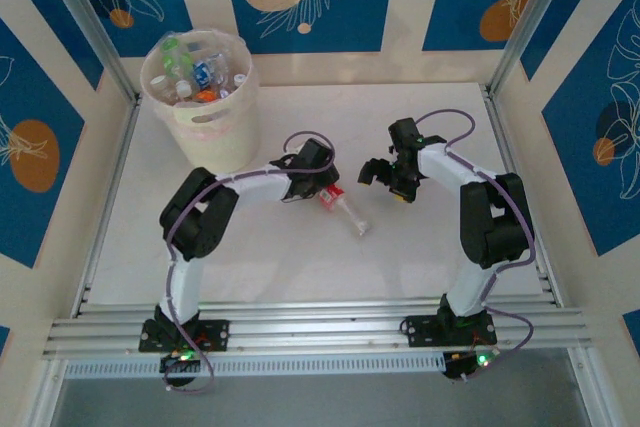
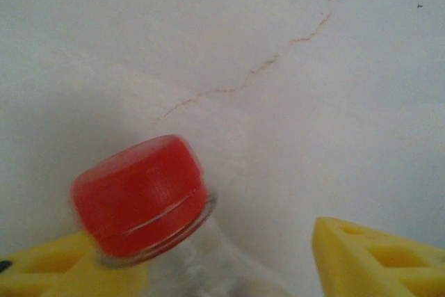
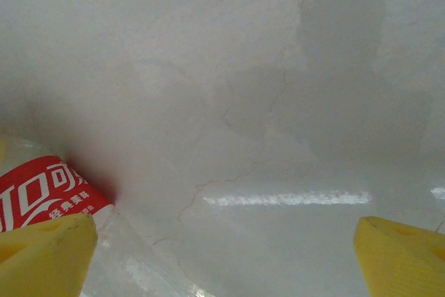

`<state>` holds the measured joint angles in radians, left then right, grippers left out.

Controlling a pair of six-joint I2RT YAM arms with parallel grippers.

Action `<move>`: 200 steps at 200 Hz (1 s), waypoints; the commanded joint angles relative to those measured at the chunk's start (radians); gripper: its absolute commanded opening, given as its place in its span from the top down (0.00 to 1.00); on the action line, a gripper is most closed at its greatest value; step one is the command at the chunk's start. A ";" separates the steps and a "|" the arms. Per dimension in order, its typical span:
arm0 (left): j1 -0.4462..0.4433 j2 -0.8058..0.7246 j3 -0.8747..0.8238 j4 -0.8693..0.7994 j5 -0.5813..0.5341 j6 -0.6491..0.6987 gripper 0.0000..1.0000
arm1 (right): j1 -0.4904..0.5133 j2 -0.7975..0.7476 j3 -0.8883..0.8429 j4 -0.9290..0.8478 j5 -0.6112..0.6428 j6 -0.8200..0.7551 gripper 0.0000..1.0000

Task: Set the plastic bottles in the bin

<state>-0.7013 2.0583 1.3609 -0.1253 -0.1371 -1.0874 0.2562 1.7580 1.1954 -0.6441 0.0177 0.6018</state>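
Observation:
A clear plastic bottle with a red label lies on the white table between the two arms. In the left wrist view its red cap and clear neck sit between my left gripper's yellow fingers. The neck rests against the left finger, and a gap separates it from the right finger. My left gripper is open around the bottle's capped end. My right gripper hangs open just right of the bottle, whose red label shows beside one fingertip. The bin stands at the far left and holds several bottles.
The white table has thin cracks in its surface. Metal frame posts and patterned blue walls enclose the sides and back. A metal rail runs along the near edge by the arm bases.

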 commanded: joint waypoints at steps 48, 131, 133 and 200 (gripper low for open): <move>0.046 0.083 0.116 -0.141 -0.030 0.042 0.39 | 0.011 0.009 0.018 -0.004 -0.035 0.004 0.05; 0.054 0.055 0.141 -0.132 -0.023 0.088 0.44 | 0.018 -0.001 0.022 0.004 -0.062 -0.017 0.04; 0.053 0.051 0.141 -0.130 -0.024 0.092 0.44 | 0.020 -0.002 0.022 0.003 -0.063 -0.018 0.04; 0.050 -0.093 0.121 0.018 -0.007 0.276 0.44 | 0.025 -0.162 0.023 -0.008 0.010 -0.058 0.02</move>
<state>-0.6563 2.0750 1.4902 -0.1955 -0.1402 -0.9123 0.2794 1.6886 1.1954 -0.6415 0.0040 0.5716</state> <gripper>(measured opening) 0.563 0.976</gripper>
